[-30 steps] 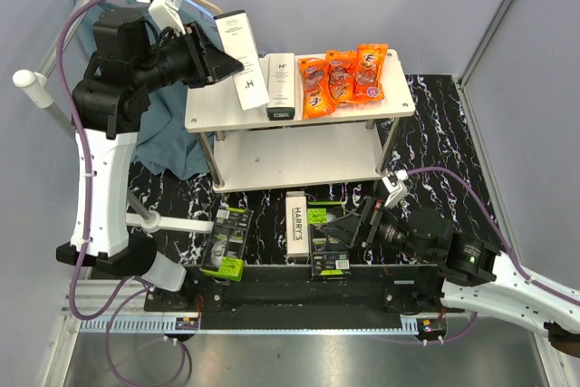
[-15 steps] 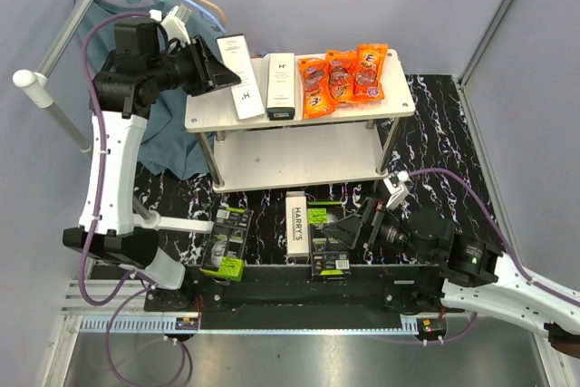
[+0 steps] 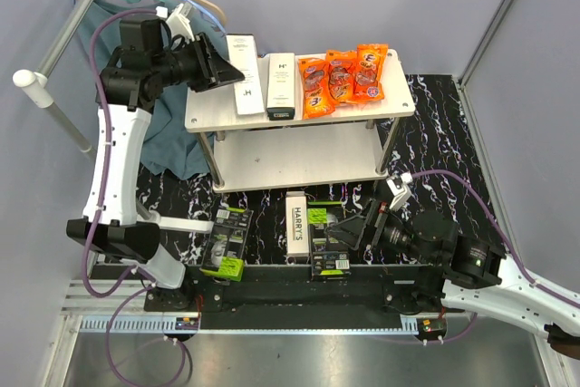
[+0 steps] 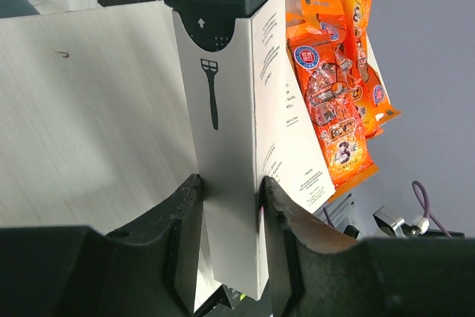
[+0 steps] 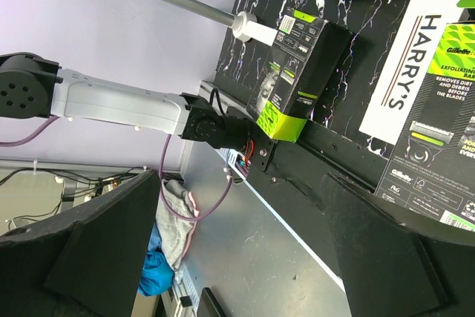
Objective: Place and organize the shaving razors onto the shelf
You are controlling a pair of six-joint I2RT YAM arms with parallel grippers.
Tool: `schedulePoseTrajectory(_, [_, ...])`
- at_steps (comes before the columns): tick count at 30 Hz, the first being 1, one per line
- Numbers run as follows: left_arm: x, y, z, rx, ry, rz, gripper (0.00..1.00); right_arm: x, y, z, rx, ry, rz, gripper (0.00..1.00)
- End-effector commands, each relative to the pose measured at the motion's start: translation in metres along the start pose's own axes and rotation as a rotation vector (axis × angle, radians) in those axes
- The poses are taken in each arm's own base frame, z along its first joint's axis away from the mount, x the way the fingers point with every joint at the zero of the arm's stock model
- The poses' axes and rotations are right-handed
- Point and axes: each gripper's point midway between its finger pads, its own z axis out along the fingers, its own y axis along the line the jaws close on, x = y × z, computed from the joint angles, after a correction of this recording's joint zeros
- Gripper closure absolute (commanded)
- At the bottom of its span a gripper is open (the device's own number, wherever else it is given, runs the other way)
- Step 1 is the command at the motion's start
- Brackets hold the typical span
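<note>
**White box at the top board: set it down square**

Clamped between the black left fingers (image 4: 180, 246), across its narrow sides: a slim white cardboard razor box (image 4: 223, 146) with a razor icon. Poised over the left part of the pale wood-grain two-tier shelf (image 4: 89, 109), just beside a second slim white box (image 3: 281, 86) lying there. Cannot tell whether resting on the board yet.

Lower until flat, keep parallel to the neighbour, then release and back out straight to avoid dragging it askew. Stay clear of the shiny orange razor packets (image 3: 344, 70) further right.

Spread wide and holding nothing: the right fingers (image 5: 386, 243), low over the black marbled table (image 3: 435, 133). Close by, not yet shelved: a third white box (image 3: 296, 226) and two black boxes with lime-green labels (image 3: 328, 246).
</note>
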Motion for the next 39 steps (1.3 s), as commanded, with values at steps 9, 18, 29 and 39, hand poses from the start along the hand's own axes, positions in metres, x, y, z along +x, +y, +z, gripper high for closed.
schedulePoseTrajectory(9, [0.004, 0.022, 0.030, 0.015, 0.070, 0.007, 0.63, -0.003, 0.000, 0.000, 0.000, -0.017, 0.006, 0.00])
schedulePoseTrajectory(18, [0.014, 0.036, 0.038, -0.011, 0.100, -0.002, 0.54, -0.004, 0.000, 0.000, 0.002, -0.021, 0.006, 0.00])
schedulePoseTrajectory(29, [0.021, 0.036, 0.026, -0.045, 0.070, -0.012, 0.32, -0.003, 0.000, 0.001, 0.001, -0.017, 0.008, 0.00])
schedulePoseTrajectory(39, [0.055, 0.021, 0.023, 0.003, 0.097, -0.021, 0.32, 0.000, -0.002, 0.003, 0.000, -0.010, 0.015, 0.00])
